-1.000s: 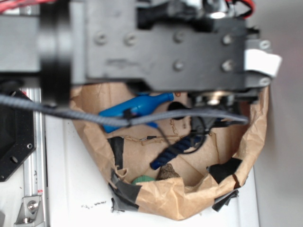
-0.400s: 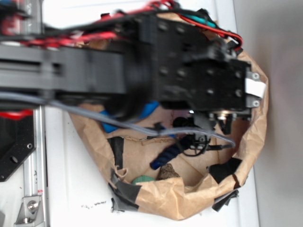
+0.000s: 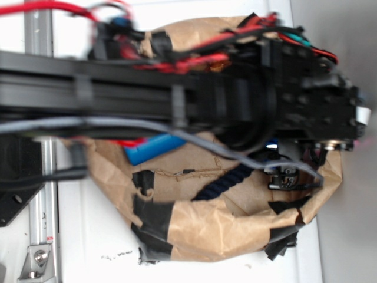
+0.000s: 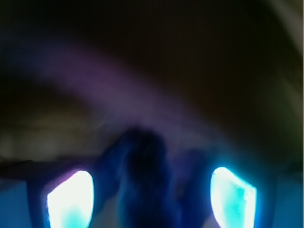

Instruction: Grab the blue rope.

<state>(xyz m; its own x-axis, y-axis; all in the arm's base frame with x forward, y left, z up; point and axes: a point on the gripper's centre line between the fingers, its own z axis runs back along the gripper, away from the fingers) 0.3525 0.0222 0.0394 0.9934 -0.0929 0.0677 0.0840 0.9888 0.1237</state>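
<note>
Fingers (image 4: 152, 199) spread apart around a dark blur, deep inside a crumpled brown paper bag (image 3: 235, 233).

Seen from the wrist: two glowing pale-blue fingertips (image 4: 71, 199) at left and right, a dim navy shape between them, too blurred to tell whether touched. Seen from outside: thick dark navy twisted rope (image 3: 227, 183) lying on the bag's floor, right end hidden under the black arm (image 3: 235, 100). Further left, bright blue plastic bottle (image 3: 154, 147). Black tape patches (image 3: 154, 215) on the near wall. White worktop (image 3: 88, 236) beneath.
</note>
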